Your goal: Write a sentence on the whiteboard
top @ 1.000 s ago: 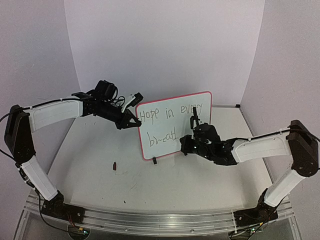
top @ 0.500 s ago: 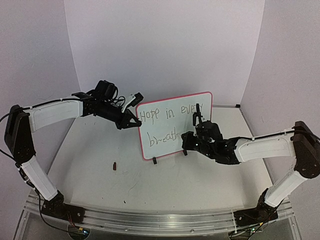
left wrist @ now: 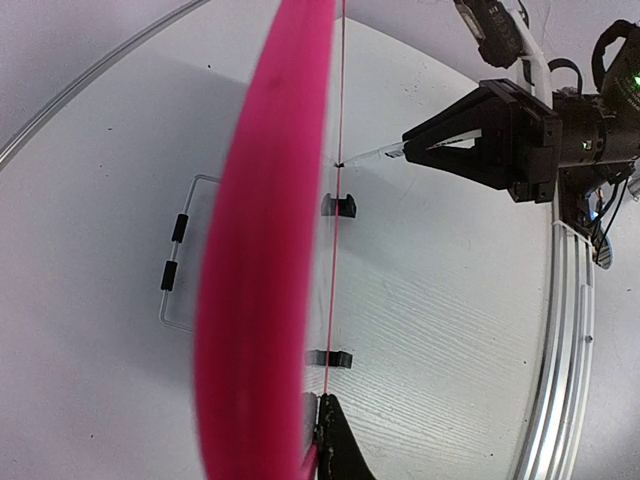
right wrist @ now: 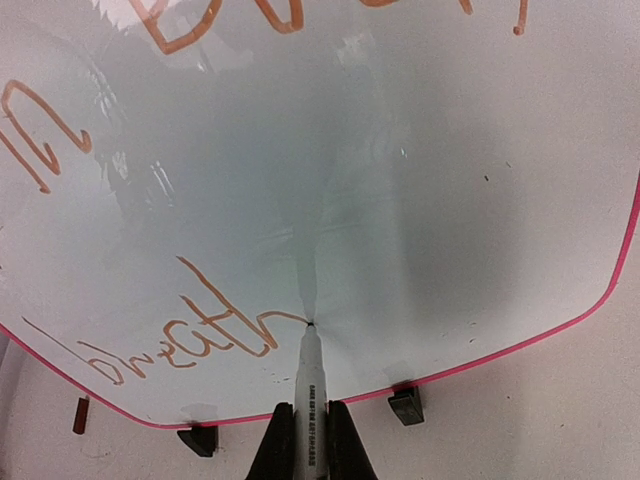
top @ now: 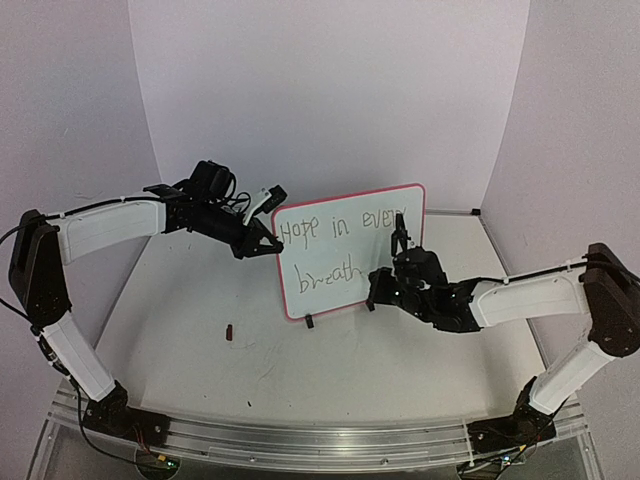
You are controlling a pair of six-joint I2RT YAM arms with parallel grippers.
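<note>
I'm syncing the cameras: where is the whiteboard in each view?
Top external: the whiteboard stands upright at centre.
Left wrist: the whiteboard is edge-on, a pink band left of centre.
Right wrist: the whiteboard fills most of the frame.
Shared landmark: its black feet.

The whiteboard (right wrist: 430, 170) has a smooth, glossy face that throws back soft reflections, and its rim (left wrist: 260, 260) looks like smooth pink plastic. The table (top: 300, 370) is matt white with a faint grain, and its near rail (top: 320, 438) is brushed metal. The marker (right wrist: 309, 385) has a smooth white plastic barrel, and the arm covers (top: 110, 225) look like satin white plastic.
</note>
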